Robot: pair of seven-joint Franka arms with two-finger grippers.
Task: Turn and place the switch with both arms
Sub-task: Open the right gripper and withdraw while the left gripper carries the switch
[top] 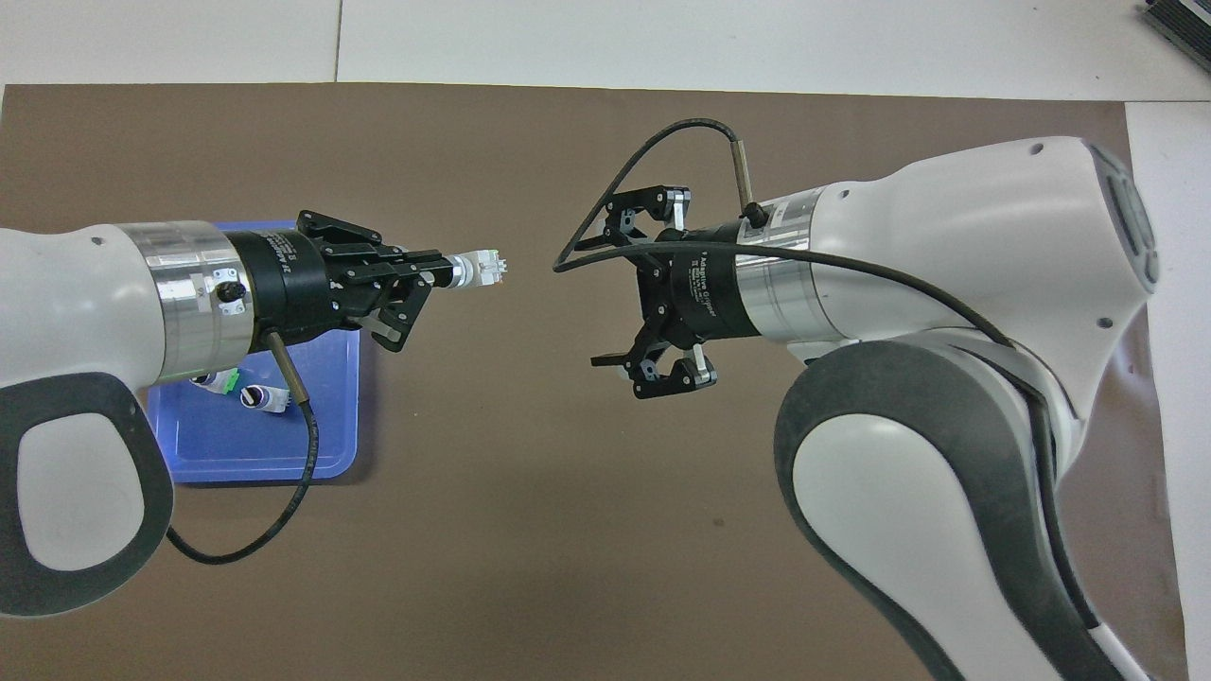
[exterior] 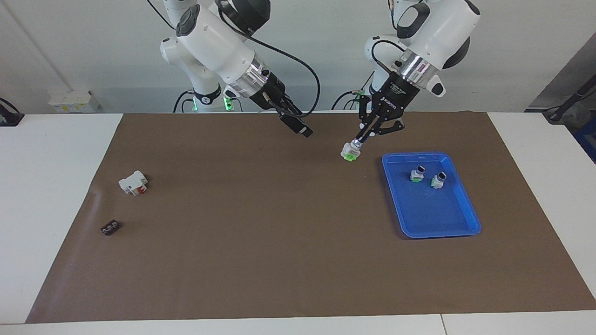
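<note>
Switch held aloft beside the blue tray (exterior: 465, 204)

My left gripper (exterior: 362, 138) clamps the switch (exterior: 350, 152) over the mat beside that tray; my right gripper (top: 653, 288) hangs wide open, facing it.

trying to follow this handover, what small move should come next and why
Probably the right claw should ease in toward the switch and take its free end. The left claw is shut on the switch by its knob end, holding it in the air over the brown mat, beside the blue tray. The right claw is open, facing it, with a gap between them.
</note>
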